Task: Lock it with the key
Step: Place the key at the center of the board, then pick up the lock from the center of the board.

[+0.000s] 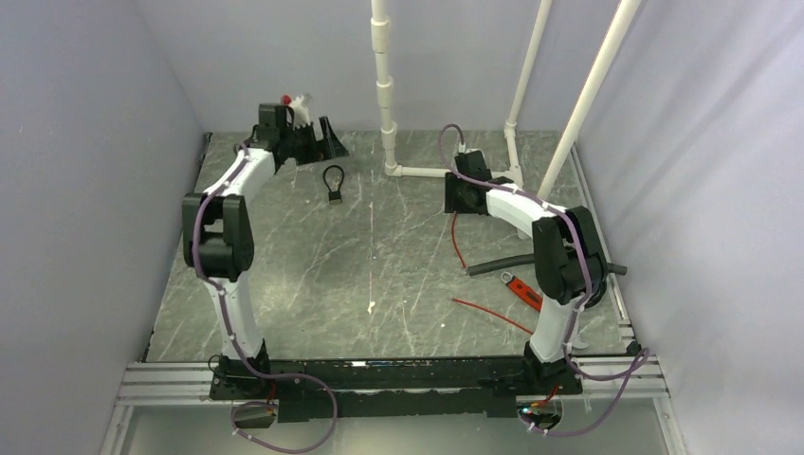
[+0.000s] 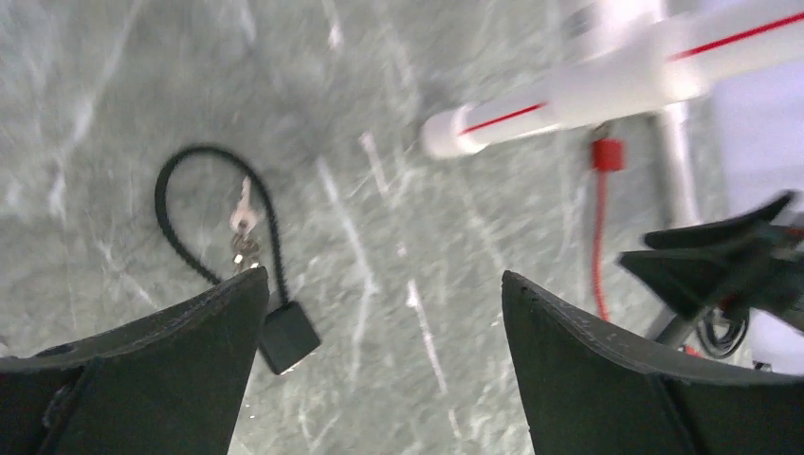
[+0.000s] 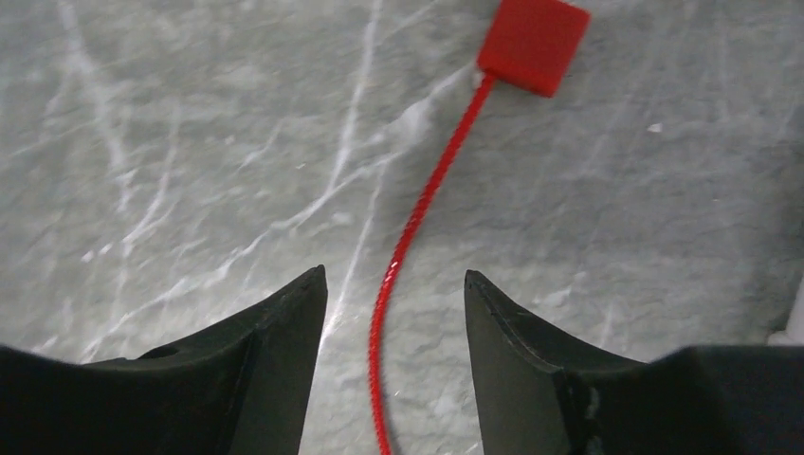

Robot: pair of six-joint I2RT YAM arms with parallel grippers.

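Observation:
A black cable lock (image 1: 334, 185) lies on the grey marbled table at the back. In the left wrist view its loop (image 2: 204, 213) and square body (image 2: 289, 336) show, with small silver keys (image 2: 245, 232) lying inside the loop. My left gripper (image 2: 384, 280) is open and empty, hovering above and just behind the lock; in the top view the left gripper (image 1: 318, 142) sits behind it. My right gripper (image 3: 393, 275) is open and empty above a red cable (image 3: 417, 218) that ends in a red square lock body (image 3: 533, 43). In the top view the right gripper (image 1: 462, 197) is at back centre.
A white PVC pipe frame (image 1: 384, 85) stands at the back, and its end (image 2: 569, 95) shows in the left wrist view. A black hose (image 1: 502, 263), a red-handled tool (image 1: 521, 289) and more red cable (image 1: 493, 316) lie by the right arm. Grey walls enclose the table.

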